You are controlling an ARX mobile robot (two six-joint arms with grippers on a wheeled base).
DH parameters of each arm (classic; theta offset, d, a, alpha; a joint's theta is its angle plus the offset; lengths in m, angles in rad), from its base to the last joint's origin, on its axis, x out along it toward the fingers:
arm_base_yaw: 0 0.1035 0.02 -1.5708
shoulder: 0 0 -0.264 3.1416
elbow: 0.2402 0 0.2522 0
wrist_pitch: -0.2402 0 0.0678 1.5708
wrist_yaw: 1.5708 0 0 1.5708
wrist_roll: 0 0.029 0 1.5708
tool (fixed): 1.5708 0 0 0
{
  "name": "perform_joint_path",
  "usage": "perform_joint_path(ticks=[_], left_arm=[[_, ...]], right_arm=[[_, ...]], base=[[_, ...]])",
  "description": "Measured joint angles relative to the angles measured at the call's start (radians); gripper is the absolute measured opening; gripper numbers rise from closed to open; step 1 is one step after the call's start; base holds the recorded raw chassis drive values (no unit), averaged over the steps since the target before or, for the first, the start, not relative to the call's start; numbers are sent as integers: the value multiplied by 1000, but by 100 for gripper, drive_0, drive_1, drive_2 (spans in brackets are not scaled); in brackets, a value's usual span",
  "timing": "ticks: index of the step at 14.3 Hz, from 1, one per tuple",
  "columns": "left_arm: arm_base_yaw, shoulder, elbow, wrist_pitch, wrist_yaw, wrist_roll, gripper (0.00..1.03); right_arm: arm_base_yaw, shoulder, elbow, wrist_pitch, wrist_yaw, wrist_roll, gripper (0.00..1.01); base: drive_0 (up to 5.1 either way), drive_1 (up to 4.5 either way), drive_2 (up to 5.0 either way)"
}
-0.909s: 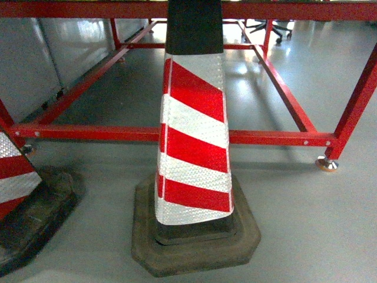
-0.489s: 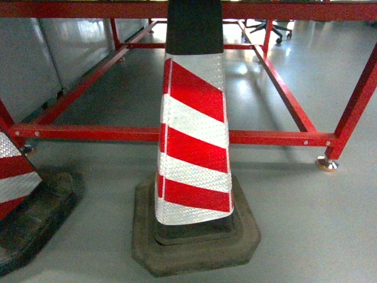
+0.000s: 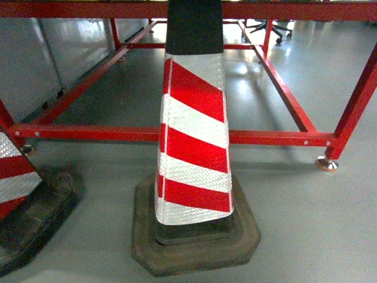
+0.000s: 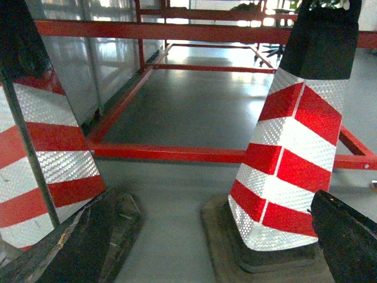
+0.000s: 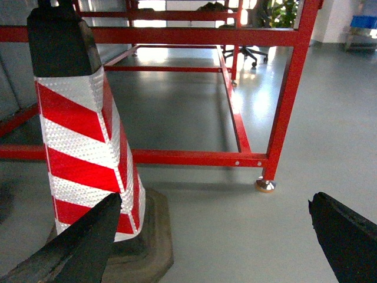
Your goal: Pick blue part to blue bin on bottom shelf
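The blue part, the blue bin and the bottom shelf are out of view in every frame but the right wrist view, where a blue object, likely the bin, shows in the top-right corner. My left gripper (image 4: 209, 201) hangs low over the grey floor, open, with nothing between its dark fingers (image 4: 347, 242). It sits between two striped cones. My right gripper (image 5: 215, 201) is also open and empty, with one finger (image 5: 344, 239) at the right edge and the other in front of a cone. Neither gripper shows in the head view.
A red-and-white traffic cone (image 3: 194, 135) on a black base stands right in front. A second cone (image 3: 15, 183) is at the left edge. Behind them runs a red steel frame (image 3: 277, 137) with a levelling foot (image 3: 326, 164). Grey panels (image 3: 35, 59) line the left.
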Motion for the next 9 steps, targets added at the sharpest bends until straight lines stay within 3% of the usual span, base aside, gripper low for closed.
perform_joint_path(ticks=[9], left_arm=[[0, 0, 0, 0, 0, 0, 98]], right_arm=[[0, 0, 0, 0, 0, 0, 98]], base=[[0, 0, 0]])
